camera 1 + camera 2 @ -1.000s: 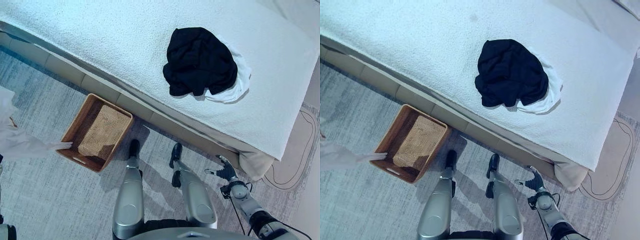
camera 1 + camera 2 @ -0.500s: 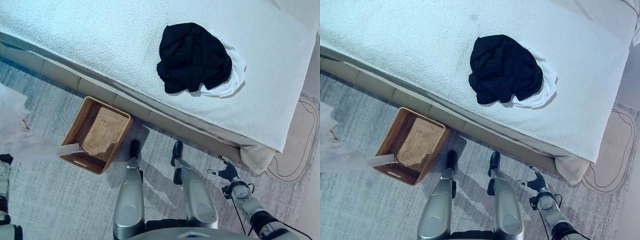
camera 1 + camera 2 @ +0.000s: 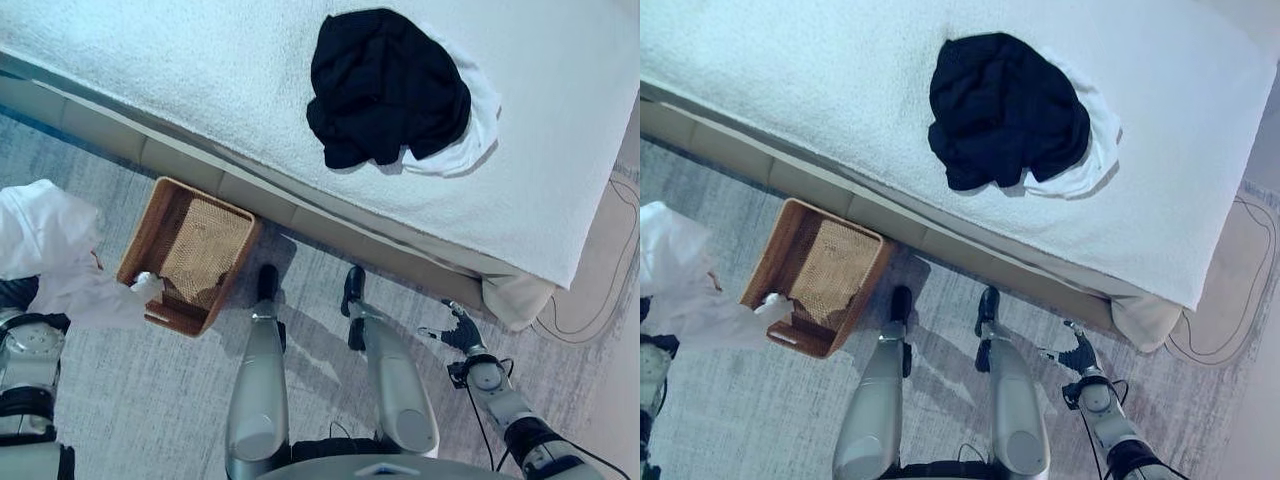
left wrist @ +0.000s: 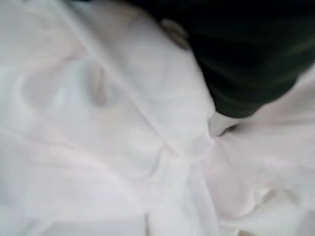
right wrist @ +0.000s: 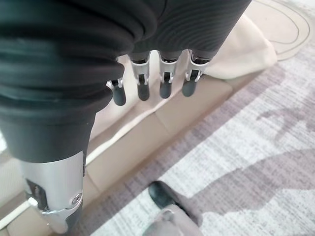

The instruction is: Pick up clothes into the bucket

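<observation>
A white garment (image 3: pixel 50 250) hangs bunched at the left, beside the brown woven basket (image 3: pixel 140 235) on the floor. Its lower end (image 3: pixel 145 287) droops over the basket's near rim. My left hand (image 4: pixel 246 54) is buried in this cloth, with folds of white fabric pressed close around its dark cover. A black garment (image 3: pixel 385 85) lies crumpled on the bed, on top of another white garment (image 3: pixel 472 130). My right hand (image 3: pixel 455 335) hangs low at the right by the bed's corner, open and empty, its fingers (image 5: pixel 165 88) relaxed.
The white-covered bed (image 3: pixel 180 70) runs across the far side, its beige base (image 3: pixel 190 170) right behind the basket. Grey patterned carpet (image 3: pixel 130 400) covers the floor. A beige mat (image 3: pixel 600 280) lies at the far right.
The camera has shifted. The white garment has come down and in toward the basket, and its lower end now hangs over the near rim. The right hand has stayed low.
</observation>
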Controlling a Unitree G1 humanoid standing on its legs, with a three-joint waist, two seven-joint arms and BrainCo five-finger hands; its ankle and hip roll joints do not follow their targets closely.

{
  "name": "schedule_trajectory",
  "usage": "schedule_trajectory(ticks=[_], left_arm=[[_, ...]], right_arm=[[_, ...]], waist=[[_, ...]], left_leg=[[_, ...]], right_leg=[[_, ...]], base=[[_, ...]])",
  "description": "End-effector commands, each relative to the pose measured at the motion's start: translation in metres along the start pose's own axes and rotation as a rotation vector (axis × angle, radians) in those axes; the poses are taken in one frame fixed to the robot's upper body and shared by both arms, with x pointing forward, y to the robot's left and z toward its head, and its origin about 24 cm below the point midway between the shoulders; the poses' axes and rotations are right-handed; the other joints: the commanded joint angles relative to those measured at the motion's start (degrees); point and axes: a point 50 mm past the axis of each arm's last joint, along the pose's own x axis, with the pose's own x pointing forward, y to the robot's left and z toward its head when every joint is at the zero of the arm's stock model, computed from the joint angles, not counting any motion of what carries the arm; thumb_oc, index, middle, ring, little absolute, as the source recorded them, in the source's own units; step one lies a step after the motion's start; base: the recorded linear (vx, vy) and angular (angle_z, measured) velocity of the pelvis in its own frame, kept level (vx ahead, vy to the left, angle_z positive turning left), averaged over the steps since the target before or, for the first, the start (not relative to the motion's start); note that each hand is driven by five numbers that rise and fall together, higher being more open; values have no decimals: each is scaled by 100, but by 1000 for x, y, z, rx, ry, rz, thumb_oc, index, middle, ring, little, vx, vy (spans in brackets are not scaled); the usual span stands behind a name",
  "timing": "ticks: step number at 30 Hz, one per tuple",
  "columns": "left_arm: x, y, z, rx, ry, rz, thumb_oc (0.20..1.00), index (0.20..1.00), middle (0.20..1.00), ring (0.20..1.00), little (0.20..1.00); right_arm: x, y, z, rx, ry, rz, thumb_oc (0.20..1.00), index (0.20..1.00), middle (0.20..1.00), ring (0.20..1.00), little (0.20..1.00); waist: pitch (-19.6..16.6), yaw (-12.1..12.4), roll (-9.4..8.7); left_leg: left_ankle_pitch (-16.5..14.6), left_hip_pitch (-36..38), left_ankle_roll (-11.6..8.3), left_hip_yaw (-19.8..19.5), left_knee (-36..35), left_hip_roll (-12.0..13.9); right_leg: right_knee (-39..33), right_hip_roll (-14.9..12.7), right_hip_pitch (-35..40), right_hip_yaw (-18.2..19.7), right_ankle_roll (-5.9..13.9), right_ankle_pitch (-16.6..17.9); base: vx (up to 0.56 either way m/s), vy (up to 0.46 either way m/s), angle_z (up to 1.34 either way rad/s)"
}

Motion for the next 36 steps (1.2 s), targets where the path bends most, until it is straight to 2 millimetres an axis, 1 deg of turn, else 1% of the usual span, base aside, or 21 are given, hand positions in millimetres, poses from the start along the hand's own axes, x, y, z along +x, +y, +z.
schedule_trajectory(ticks=[1,7,12,13,14,15,16,19,20,21,22,27,28,29,30,31,32,33,34,35,36], left_arm=[[9,23,7,-2,-36,116,200,200,200,200,200],[9,12,20,-16,-71,90,200,200,200,200,200],[10,10,47,-35,-168,87,200,200,200,200,200],[10,9,46,-27,-167,84,200,200,200,200,200],[10,9,49,-23,-179,80,200,200,200,200,200],[11,9,51,-29,-184,86,200,200,200,200,200],[11,7,51,-10,-181,72,200,200,200,200,200],[13,4,51,12,-168,41,200,200,200,200,200],[13,2,51,15,-162,29,225,225,225,225,225],[13,2,51,21,-159,27,445,445,445,445,445],[13,3,48,32,-145,28,1000,1000,1000,1000,1000],[15,3,49,39,-130,4,1000,1000,1000,1000,1000],[15,5,46,45,-111,14,1000,1000,1000,1000,1000],[16,6,46,37,-104,20,1000,1000,1000,1000,1000],[14,5,43,44,-99,14,1000,1000,1000,1000,1000],[15,8,42,33,-85,27,1000,1000,1000,1000,1000],[14,7,40,39,-81,23,1000,1000,1000,1000,1000],[15,9,38,30,-75,14,1000,1000,1000,1000,1000],[14,9,36,35,-72,10,1000,1000,1000,1000,1000],[11,9,34,24,-70,5,1000,1000,1000,1000,1000],[12,10,36,19,-74,8,1000,1000,1000,1000,1000]], right_arm=[[-2,-20,-3,-9,-13,-65,1000,1000,1000,1000,1000],[2,-27,9,-3,-61,-84,1000,1000,1000,1000,1000],[6,-32,20,-5,-102,-101,1000,1000,1000,1000,1000],[5,-31,17,-9,-92,-98,1000,1000,1000,1000,1000],[5,-32,18,-13,-95,-99,1000,1000,1000,1000,1000],[6,-33,21,-9,-102,-103,1000,1000,1000,1000,1000],[6,-32,22,-20,-109,-95,1000,1000,1000,1000,1000],[8,-33,22,-26,-102,-97,1000,1000,1000,1000,1000],[9,-34,23,-30,-103,-96,1000,1000,1000,1000,1000],[9,-34,23,-33,-103,-97,1000,1000,1000,1000,1000],[9,-35,23,-37,-99,-98,1000,1000,1000,1000,1000],[11,-40,28,-38,-109,-114,1000,1000,1000,1000,1000],[12,-44,35,-9,-135,-134,1000,1000,1000,1000,1000],[13,-48,45,24,-168,-157,1000,1000,1000,1000,1000],[12,-47,42,19,-160,-152,1000,1000,1000,1000,1000],[11,-58,64,60,-259,-202,1000,1000,1000,1000,1000],[10,-57,62,56,-252,-198,1000,1000,1000,1000,1000],[8,-69,84,74,-349,-250,1000,1000,1000,1000,1000],[7,-68,82,70,-342,-246,1000,1000,1000,1000,1000],[3,-74,95,65,-408,-274,1000,1000,1000,1000,1000],[4,-75,97,68,-413,-278,1000,1000,1000,1000,1000]], waist=[[-64,-124,-143],[-64,-213,-202],[-64,-262,-269],[-64,-256,-275],[-64,-264,-286],[-64,-273,-289],[-64,-274,-313],[-64,-299,-335],[-64,-305,-341],[-64,-309,-343],[-64,-311,-344],[-64,-327,-337],[-64,-318,-316],[-64,-331,-315],[-64,-320,-309],[-64,-344,-302],[-64,-336,-296],[-64,-332,-266],[-64,-323,-261],[-64,-318,-236],[-64,-325,-240]], left_leg=[[-364,-389,380,-96,712,-293],[-419,-1063,403,-135,1107,-287],[-426,-1619,399,-200,1337,-267],[-640,-1537,385,-224,1437,-255],[-647,-1599,384,-229,1472,-251],[-445,-1731,397,-209,1415,-262],[-654,-1709,386,-238,1514,-239],[-692,-1814,394,-238,1600,-234],[-700,-1861,394,-237,1637,-232],[-708,-1878,394,-234,1647,-232],[-714,-1890,395,-238,1654,-228],[-721,-1852,402,-236,1625,-238],[-724,-1808,401,-223,1585,-241],[-507,-1923,416,-197,1490,-262],[-723,-1785,404,-220,1557,-248],[-503,-1880,414,-180,1455,-265],[-699,-1752,402,-205,1508,-254],[-486,-1803,415,-169,1367,-267],[-677,-1673,402,-195,1413,-256],[-663,-1619,404,-174,1346,-255],[-473,-1741,417,-148,1299,-264]], right_leg=[[336,-273,159,43,352,-387],[687,-246,-507,65,312,-433],[879,-220,-1028,25,304,-433],[962,-201,-957,57,339,-613],[980,-194,-1013,63,338,-618],[914,-212,-1131,33,299,-446],[1039,-191,-1121,45,336,-633],[1121,-178,-1253,61,335,-644],[1138,-182,-1287,64,330,-645],[1128,-184,-1290,63,331,-644],[1128,-185,-1302,65,332,-643],[1096,-186,-1272,55,337,-641],[1069,-187,-1235,56,335,-641],[962,-212,-1338,19,295,-451],[1037,-190,-1214,50,335,-634],[916,-207,-1296,30,300,-434],[982,-187,-1183,61,340,-602],[857,-209,-1241,32,305,-421],[919,-188,-1127,63,344,-586],[873,-187,-1074,66,349,-576],[810,-207,-1180,34,311,-412]], base=[[0,0,0],[-22,-5,-2],[-1,-11,1],[69,-19,2],[0,0,0],[-9,-2,3],[0,0,0],[24,-2,1],[0,0,0],[0,0,0],[0,0,0],[0,0,0],[-82,36,0],[0,0,0],[-77,37,-1],[78,7,-2],[-68,48,-3],[82,8,-4],[4,32,-4],[0,0,0],[-70,41,1]])
